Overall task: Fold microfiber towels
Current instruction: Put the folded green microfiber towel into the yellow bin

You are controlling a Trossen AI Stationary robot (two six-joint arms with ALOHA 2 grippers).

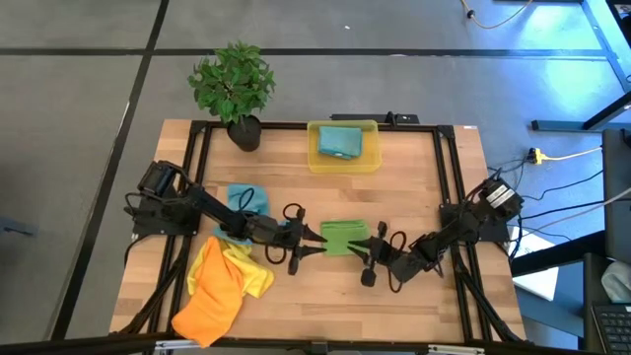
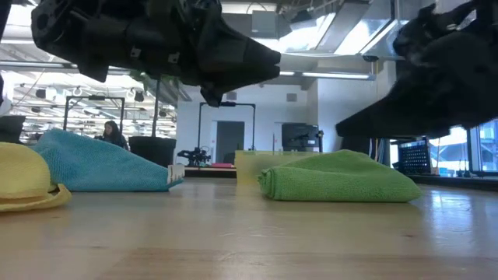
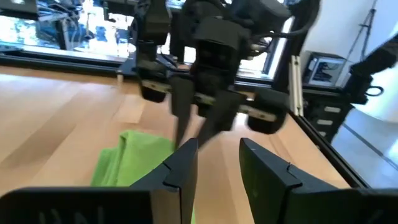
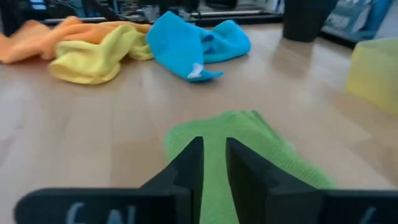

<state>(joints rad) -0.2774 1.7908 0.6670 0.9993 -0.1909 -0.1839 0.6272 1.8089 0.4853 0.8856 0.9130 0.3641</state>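
Note:
A folded green towel lies flat on the wooden table, between my two grippers. My right gripper is at the towel's right edge, its fingers close together over green cloth. My left gripper hangs open just off the towel's left edge; the low view shows it well above the table. At the left, a teal towel, a yellow towel and an orange towel lie crumpled on the table. My right gripper hangs above the green towel's right edge, with a narrow, empty gap between its two fingers. It comes slanting down from the table's right. The towel lies flat on the table.
A translucent yellow bin stands at the far middle with a teal cloth inside. A potted plant stands at the far left corner. Bare wood shows near the front edge.

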